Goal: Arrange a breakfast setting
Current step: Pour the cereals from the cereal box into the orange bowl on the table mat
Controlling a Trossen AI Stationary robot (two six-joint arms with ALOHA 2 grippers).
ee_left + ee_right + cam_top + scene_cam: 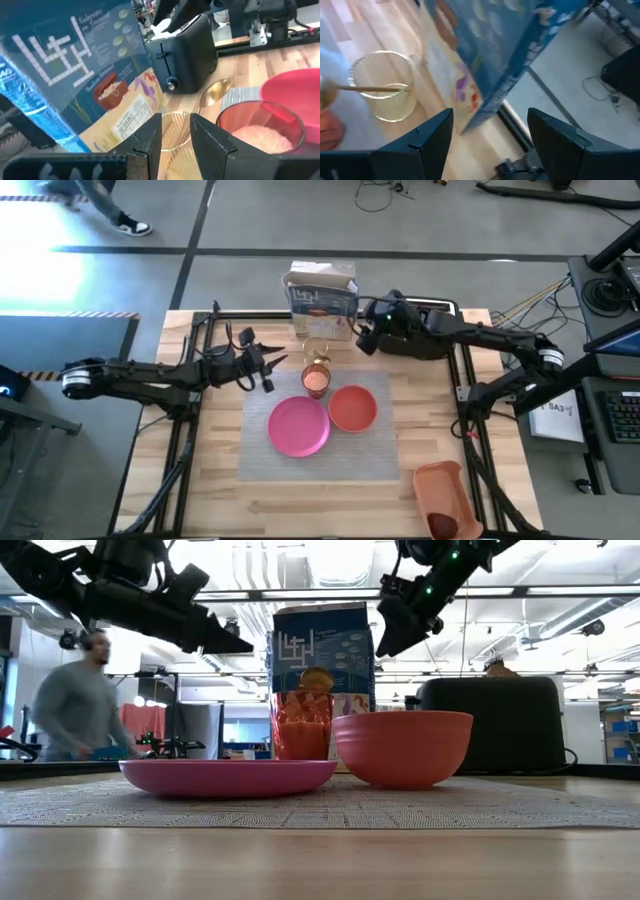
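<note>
Left pincer (277, 370) hangs mid-left over the bench (200, 480), fingers a narrow gap apart, holding nothing. On the grey placemat (380, 455) at center: pink plate (298, 426), orange cup (316, 380), orange bowl (352, 408). Clear glass (316, 348) with gold spoon (215, 92) sits just above. Right pincer (366, 332) is partly open, empty, beside the cereal box (322, 295). Orange tray (445, 498) sits lower right.

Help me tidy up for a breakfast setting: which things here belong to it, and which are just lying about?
Belong:
grey placemat
pink plate
orange bowl
small orange cup
clear glass
gold spoon

Lying about:
cereal box
black toaster
orange tray
</note>
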